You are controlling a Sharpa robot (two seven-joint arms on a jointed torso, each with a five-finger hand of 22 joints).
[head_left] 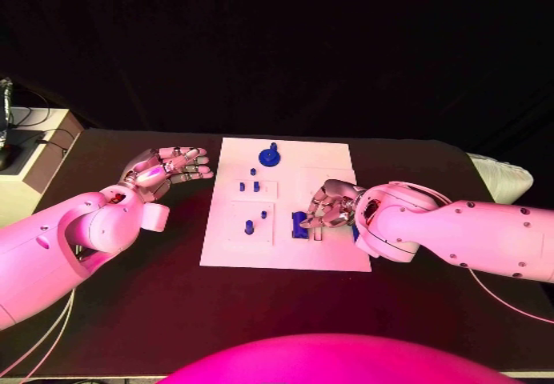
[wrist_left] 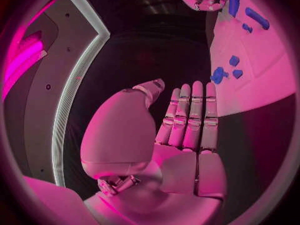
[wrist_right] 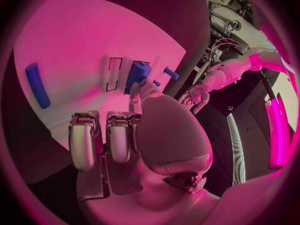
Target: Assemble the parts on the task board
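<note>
The white task board point(head_left: 329, 164) lies mid-table with several small blue parts on it: a round one point(head_left: 270, 156) at the far edge and short pegs point(head_left: 248, 227) on the left half. My right hand point(head_left: 331, 204) rests over the board's right half with its fingers curled in. Its fingertips point(wrist_right: 134, 96) pinch a chunky blue block point(head_left: 300, 224) point(wrist_right: 138, 73) that stands beside a slot outline point(wrist_right: 113, 74). A long blue bar point(wrist_right: 37, 85) lies apart on the board point(wrist_right: 81, 40). My left hand point(head_left: 167, 168) point(wrist_left: 181, 125) hovers left of the board, fingers straight, holding nothing.
A pale box point(head_left: 29, 172) with cables stands at the table's left edge, and a white bundle point(head_left: 504, 178) lies at the right edge. Black tabletop point(head_left: 138, 320) surrounds the board. The left wrist view shows the board's pegs point(wrist_left: 219, 75) beyond the fingertips.
</note>
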